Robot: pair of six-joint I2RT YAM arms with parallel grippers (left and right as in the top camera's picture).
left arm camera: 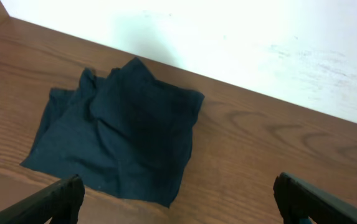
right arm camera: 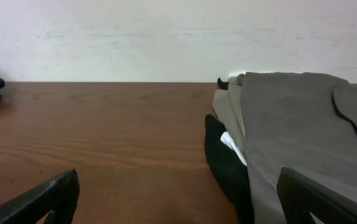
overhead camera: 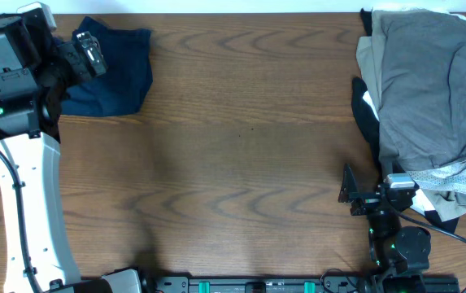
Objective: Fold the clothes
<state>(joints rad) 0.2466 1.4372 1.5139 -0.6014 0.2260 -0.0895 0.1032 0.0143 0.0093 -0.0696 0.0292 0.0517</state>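
Note:
Dark navy blue shorts [overhead camera: 115,73] lie folded in a rough square at the table's far left corner; they also show in the left wrist view [left arm camera: 122,134]. My left gripper [overhead camera: 86,50] hovers over their left edge, open and empty, its fingers [left arm camera: 178,199] spread wide high above the cloth. A pile of clothes [overhead camera: 428,89] sits at the far right: grey on top, beige, black and white-patterned beneath. My right gripper [overhead camera: 354,195] is open and empty beside the pile's near left edge, with the grey garment [right arm camera: 296,130] just ahead on its right.
The wooden table [overhead camera: 249,146] spans the view, with a white wall [right arm camera: 166,37] behind its far edge. The arm bases and a black rail [overhead camera: 257,285] line the near edge.

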